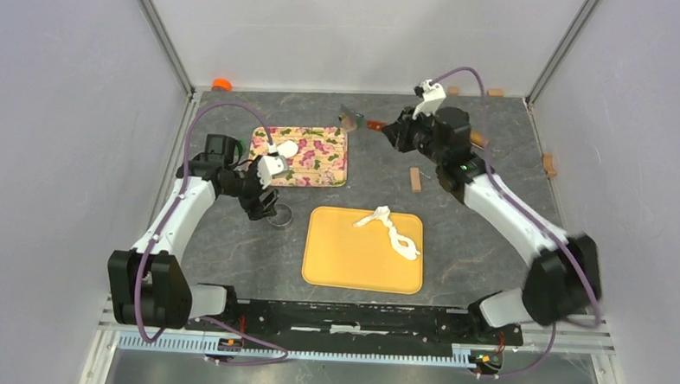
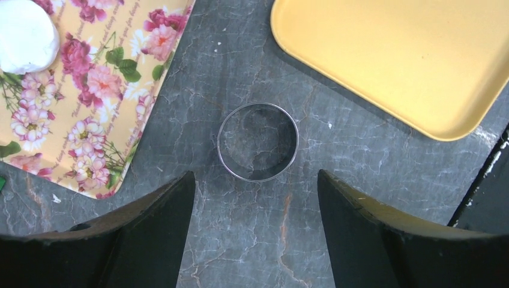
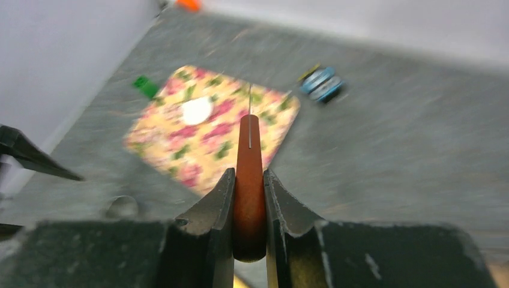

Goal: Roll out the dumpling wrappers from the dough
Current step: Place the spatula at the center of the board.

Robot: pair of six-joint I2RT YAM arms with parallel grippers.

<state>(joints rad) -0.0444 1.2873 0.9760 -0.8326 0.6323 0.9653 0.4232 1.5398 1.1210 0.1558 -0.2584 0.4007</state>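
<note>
My left hand (image 2: 255, 174) hangs released, fingers spread wide, straight above the open metal ring cutter (image 2: 257, 142) that sits on the bare tabletop (image 1: 230, 248) in the gap between the floral tray (image 1: 320, 169) and the yellow board (image 1: 351, 262). The fingers are opening above the ring, so I judge I am lined up to come down around it, probably to use it for shaping a round. My right hand (image 3: 248, 174) is clenched on a wooden-handled tool (image 3: 249, 198), the red-brown handle pinched upright between both fingers with a thin blade running out in front, seen edge-on. I hold it up at the far side of the tabletop, well apart from the boards, which I read as parking it out of the way while the left side works. The dough (image 1: 391, 231) lies as a ragged, stretched white strip across the far right part of the yellow board, touched by neither hand. One finished wrapper (image 1: 286, 148), a flat white round, rests on the floral tray near its far left corner, and the tray looks like the place for done pieces. Most of the dough has not yet been made into wrappers.
</note>
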